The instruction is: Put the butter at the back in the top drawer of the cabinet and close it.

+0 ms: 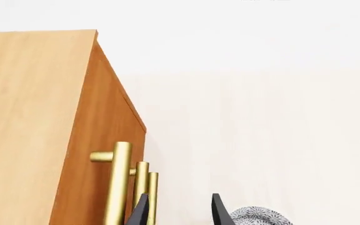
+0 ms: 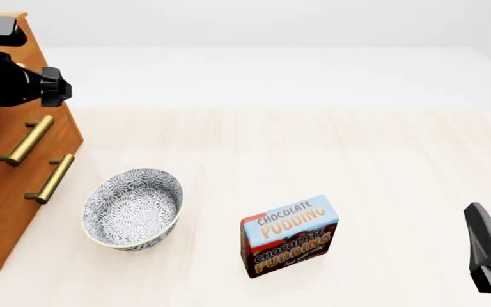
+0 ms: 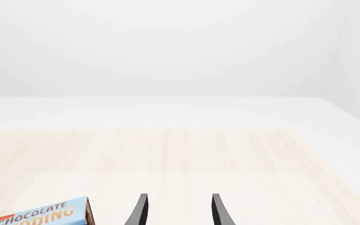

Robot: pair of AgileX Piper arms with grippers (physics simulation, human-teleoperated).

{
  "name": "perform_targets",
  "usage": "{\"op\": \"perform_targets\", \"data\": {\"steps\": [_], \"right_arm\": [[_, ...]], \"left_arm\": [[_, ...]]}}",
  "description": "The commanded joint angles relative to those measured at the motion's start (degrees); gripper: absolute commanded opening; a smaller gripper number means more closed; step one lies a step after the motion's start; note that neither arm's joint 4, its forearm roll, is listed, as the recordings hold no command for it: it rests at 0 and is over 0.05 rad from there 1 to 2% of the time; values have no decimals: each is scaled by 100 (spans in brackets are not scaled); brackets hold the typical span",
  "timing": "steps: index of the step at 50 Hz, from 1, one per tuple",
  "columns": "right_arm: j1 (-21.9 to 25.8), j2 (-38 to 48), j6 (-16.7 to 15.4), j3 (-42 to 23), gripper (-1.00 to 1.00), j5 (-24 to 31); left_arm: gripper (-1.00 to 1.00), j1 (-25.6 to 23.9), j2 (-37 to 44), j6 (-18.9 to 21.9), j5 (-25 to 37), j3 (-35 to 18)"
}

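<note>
We saw left gripper (image 1: pixel 178 211) parted and empty beside cabinet (image 2: pixel 7 192) handles, right gripper (image 3: pixel 176 211) parted, empty, near pudding box (image 2: pixel 290 235).

The cabinet (image 2: pixel 7 192), warm brown wood, stands at the table's left edge, its front angled toward the middle. Three brass bar handles show in the left wrist view; the top drawer (image 1: pixel 99 187) looks shut. No butter shows.
</note>
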Motion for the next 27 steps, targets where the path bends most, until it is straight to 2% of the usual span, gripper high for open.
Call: {"op": "perform_targets", "data": {"steps": [1, 15, 27], "right_arm": [[0, 0, 0, 0, 100, 0], [0, 0, 0, 0, 100, 0], [0, 0, 0, 0, 100, 0]], "left_arm": [[100, 254, 0, 17, -93, 94], [100, 473, -152, -18, -63, 71], [100, 297, -579, -228, 128, 2]]}}
